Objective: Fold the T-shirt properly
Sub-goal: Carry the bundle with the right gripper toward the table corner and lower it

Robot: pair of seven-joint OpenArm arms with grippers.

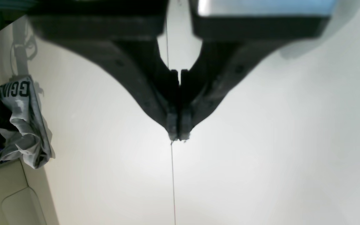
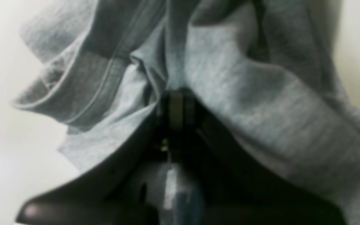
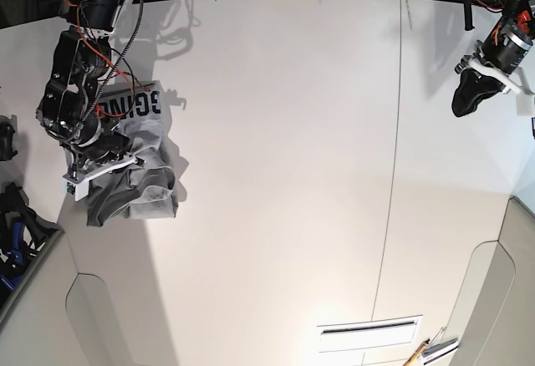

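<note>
The T-shirt (image 3: 138,189) is light heather-grey and lies bunched in a crumpled heap at the table's left side, with black block lettering showing on its upper part. My right gripper (image 3: 117,147) is shut on a fold of it. In the right wrist view the grey fabric (image 2: 261,103) drapes around and over the closed fingertips (image 2: 176,106). My left gripper (image 3: 461,105) hangs at the far right, well away from the shirt. Its pads (image 1: 171,125) are pressed together with nothing between them. The bunched T-shirt (image 1: 27,125) shows at that view's left edge.
The white table (image 3: 276,132) has a thin seam (image 3: 393,174) running front to back. A slotted white plate (image 3: 368,330) and a pencil-like tool (image 3: 418,353) lie near the front right. Dark gear (image 3: 12,224) sits off the table's left edge.
</note>
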